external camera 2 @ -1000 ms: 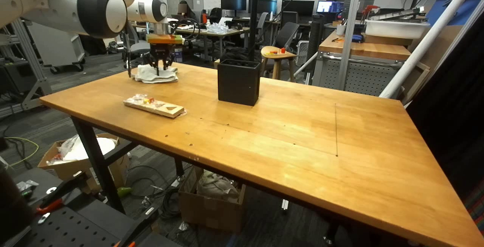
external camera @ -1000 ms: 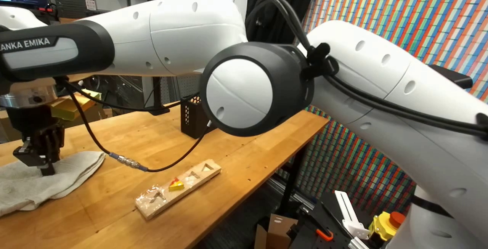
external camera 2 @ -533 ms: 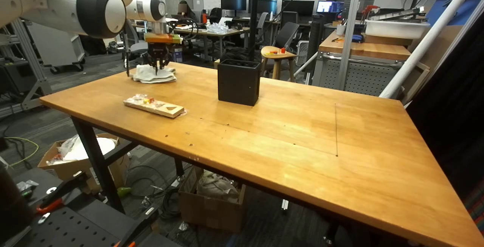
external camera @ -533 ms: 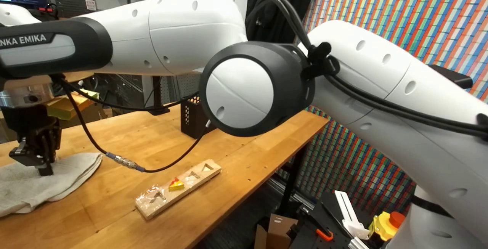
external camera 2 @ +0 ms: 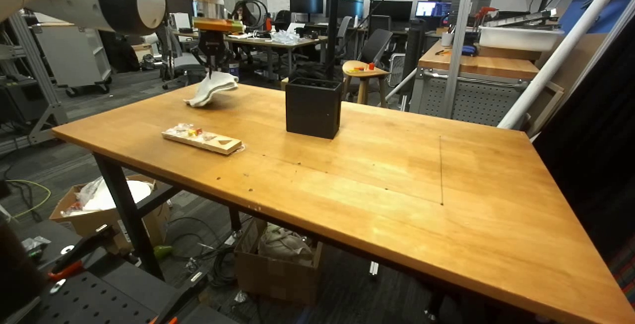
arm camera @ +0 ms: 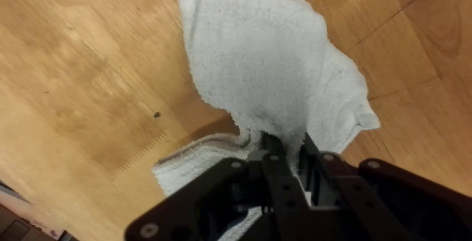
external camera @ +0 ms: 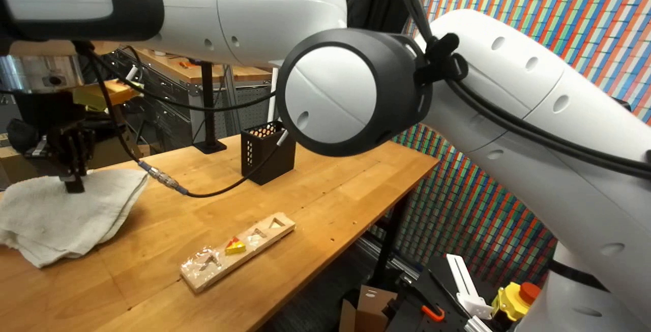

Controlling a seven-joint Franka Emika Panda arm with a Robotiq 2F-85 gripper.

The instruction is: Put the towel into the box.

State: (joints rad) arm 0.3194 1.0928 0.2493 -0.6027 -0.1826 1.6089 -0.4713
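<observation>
The gripper [arm camera: 291, 145] has its fingers [arm camera: 311, 150] pinched on a bunched fold of the white towel [arm camera: 254, 56], which drapes outward and down around them; its lowest part touches the wooden table [external camera 2: 397, 185] beneath. To the right of the fingers in both exterior views, well apart from them, the black box [external camera 2: 311, 109] stands upright, and in an exterior view a long wooden board [external camera: 248, 244] lies to their lower right.
</observation>
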